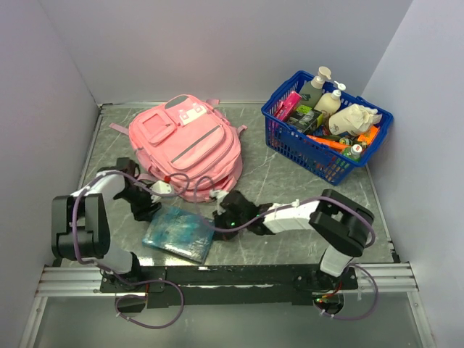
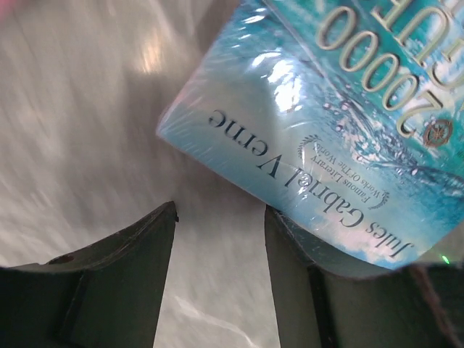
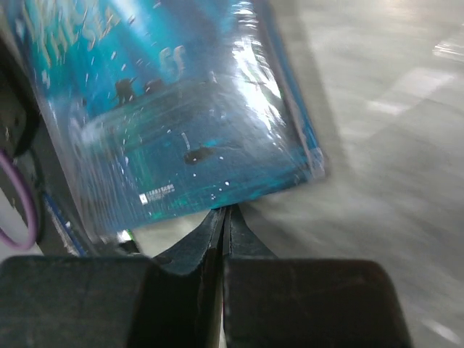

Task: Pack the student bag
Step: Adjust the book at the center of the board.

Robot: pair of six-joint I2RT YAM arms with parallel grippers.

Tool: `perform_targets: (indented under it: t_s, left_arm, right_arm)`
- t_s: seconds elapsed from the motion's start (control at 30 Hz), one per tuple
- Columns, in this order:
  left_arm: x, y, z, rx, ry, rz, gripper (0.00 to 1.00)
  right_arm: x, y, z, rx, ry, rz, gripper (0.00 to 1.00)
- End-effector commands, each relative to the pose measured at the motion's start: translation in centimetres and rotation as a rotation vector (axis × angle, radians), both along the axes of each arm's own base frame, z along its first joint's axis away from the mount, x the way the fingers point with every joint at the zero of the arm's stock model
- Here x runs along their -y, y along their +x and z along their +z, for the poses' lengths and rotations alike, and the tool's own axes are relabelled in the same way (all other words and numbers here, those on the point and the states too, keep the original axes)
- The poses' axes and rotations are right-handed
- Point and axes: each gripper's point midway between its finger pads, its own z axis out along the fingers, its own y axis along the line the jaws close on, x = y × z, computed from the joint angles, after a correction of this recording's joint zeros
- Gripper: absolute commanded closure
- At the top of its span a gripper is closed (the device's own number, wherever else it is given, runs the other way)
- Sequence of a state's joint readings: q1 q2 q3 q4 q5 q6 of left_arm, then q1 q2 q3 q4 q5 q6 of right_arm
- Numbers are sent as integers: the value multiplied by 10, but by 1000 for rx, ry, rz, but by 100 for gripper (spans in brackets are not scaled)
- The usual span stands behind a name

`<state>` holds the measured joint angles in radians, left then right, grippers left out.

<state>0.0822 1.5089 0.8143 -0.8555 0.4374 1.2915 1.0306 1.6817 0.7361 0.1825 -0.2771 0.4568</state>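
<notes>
The student bag [image 1: 188, 145], a pink backpack, lies flat at the back left of the table. In front of it lies a teal book [image 1: 177, 233] in glossy wrap, titled by Jules Verne [image 2: 312, 123]. My left gripper [image 1: 151, 212] is at the book's left edge and stands open [image 2: 220, 210]. The book's edge overlaps its right finger [image 2: 290, 275], and only bare table shows between the fingers. My right gripper [image 1: 217, 220] is at the book's right edge, shut [image 3: 223, 210], its tips touching the edge of the book [image 3: 167, 109].
A blue plastic basket [image 1: 304, 148] full of bottles and packets stands at the back right. Grey walls close in the table on three sides. Bare grey tabletop [image 1: 290, 181] lies between the bag and the basket.
</notes>
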Motion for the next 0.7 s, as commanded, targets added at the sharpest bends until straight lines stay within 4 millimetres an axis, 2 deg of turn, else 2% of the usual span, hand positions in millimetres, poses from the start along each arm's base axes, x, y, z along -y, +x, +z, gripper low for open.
perform_targets:
  t_s: [0.0, 0.03, 0.07, 0.1, 0.13, 0.17, 0.2, 0.23, 0.3, 0.37, 0.5, 0.53, 0.57, 0.63, 0.67]
  left_arm:
    - [86, -6, 0, -85, -212, -53, 42]
    - [95, -5, 1, -90, -217, -66, 42]
    - [105, -4, 1, -93, -224, -80, 42]
    - [124, 1, 3, -91, -233, -111, 42]
    - [133, 4, 5, -85, -241, -120, 42]
    - [144, 6, 8, -81, -252, -135, 42]
    - [163, 9, 13, -74, -259, -166, 42]
    - [173, 12, 16, -71, -266, -178, 42]
    - [198, 21, 27, -70, -303, -200, 42]
    - [213, 36, 33, -42, -319, -191, 42]
    - [238, 76, 47, 22, -336, -160, 42]
    - [242, 80, 48, 25, -336, -158, 42]
    - [248, 89, 54, 43, -344, -158, 42]
    - [258, 92, 54, 26, -365, -154, 42]
    - [263, 98, 59, 37, -382, -151, 42]
  right_arm:
    - [19, 62, 39, 76, 163, -244, 100]
    - [31, 64, 35, 70, 156, -277, 100]
    - [39, 67, 41, 81, 162, -300, 100]
    - [50, 75, 40, 90, 151, -344, 100]
    - [62, 75, 34, 85, 130, -371, 100]
    - [69, 75, 36, 89, 120, -389, 100]
    - [78, 79, 34, 101, 99, -425, 100]
    - [89, 80, 29, 101, 79, -452, 100]
    - [98, 81, 32, 111, 75, -481, 100]
    - [104, 80, 34, 115, 75, -483, 100]
    - [107, 63, 29, 85, 59, -437, 100]
    - [110, 50, 20, 55, 43, -418, 100]
    - [109, 41, 20, 52, 38, -400, 100]
    - [120, 19, 7, -4, -28, -394, 100]
    - [120, 11, 12, 18, -38, -392, 100]
